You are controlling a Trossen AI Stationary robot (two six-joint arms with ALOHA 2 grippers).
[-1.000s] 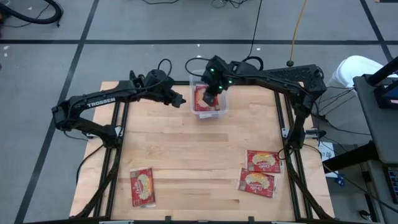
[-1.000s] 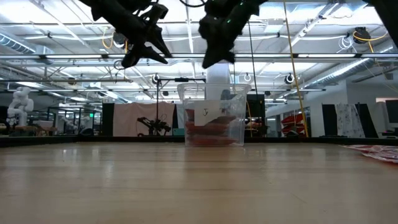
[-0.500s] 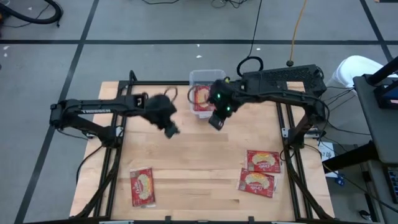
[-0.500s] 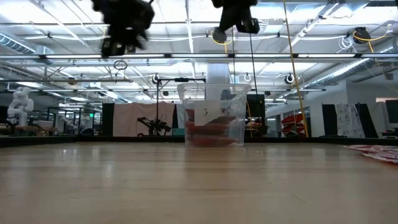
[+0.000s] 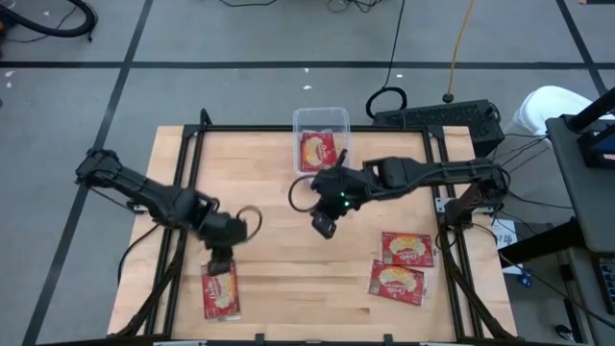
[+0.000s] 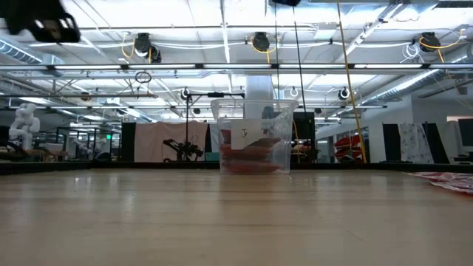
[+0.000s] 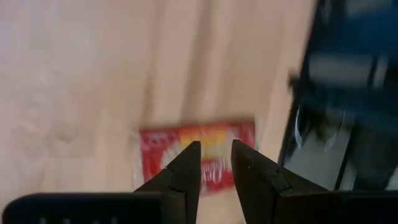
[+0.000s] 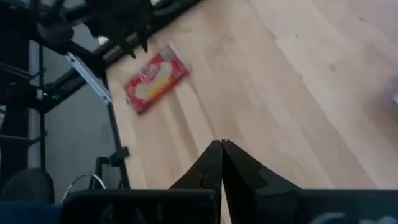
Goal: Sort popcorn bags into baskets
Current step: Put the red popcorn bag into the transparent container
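A clear plastic basket (image 5: 321,123) stands at the far middle edge of the wooden bench (image 5: 288,240), and red popcorn bags (image 5: 318,151) lie flat inside it; the low view shows the red layer resting on the floor of the tub (image 6: 255,147), well below its rim. Three more bags lie loose on the bench: a single bag (image 5: 220,288) near the front left corner and a pair near the front right, one bag (image 5: 407,249) just behind the other (image 5: 398,283), the two touching or slightly overlapping. The left claw (image 5: 220,259) hangs well above the far end of the single bag, its fingers (image 7: 184,167) a narrow gap apart and gripping nothing, with the red packet (image 7: 198,157) showing beyond them. The right claw (image 5: 324,226) hovers over bare wood near the bench's middle, in front of the basket, its fingers (image 8: 214,163) pressed together and empty.
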